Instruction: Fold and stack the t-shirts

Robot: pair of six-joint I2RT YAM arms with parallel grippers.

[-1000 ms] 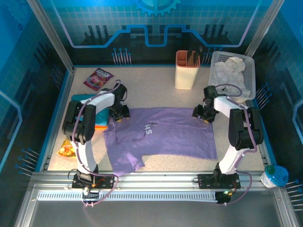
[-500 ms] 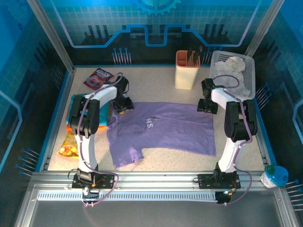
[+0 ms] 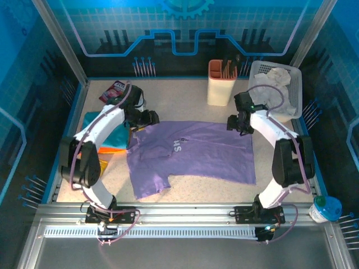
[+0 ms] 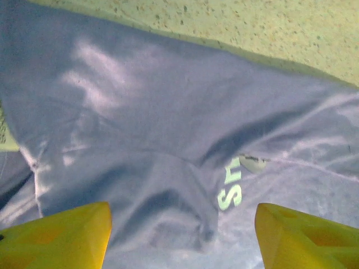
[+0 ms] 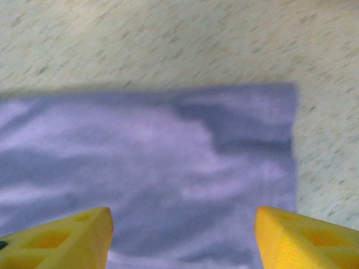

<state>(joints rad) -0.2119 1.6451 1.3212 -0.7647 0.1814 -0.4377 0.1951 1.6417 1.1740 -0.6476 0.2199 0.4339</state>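
Speckled desk (image 3: 185, 95) within blue-panelled enclosure (image 3: 252, 22); soft lavender t-shirt (image 3: 196, 157) lay flat; left end effector (image 3: 148, 118) and right end effector (image 3: 235, 124) stood open.

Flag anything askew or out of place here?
Purple tee lies skewed on the table, rumpled beside its lettering, one sleeve jutting toward the near edge. A snack packet sits far left, stray among clothes. No spill or tear visible.

Speckled beige tabletop (image 3: 179, 95) enclosed by blue-lit circuit-patterned walls (image 3: 112, 22) and aluminium rails (image 3: 185, 210).
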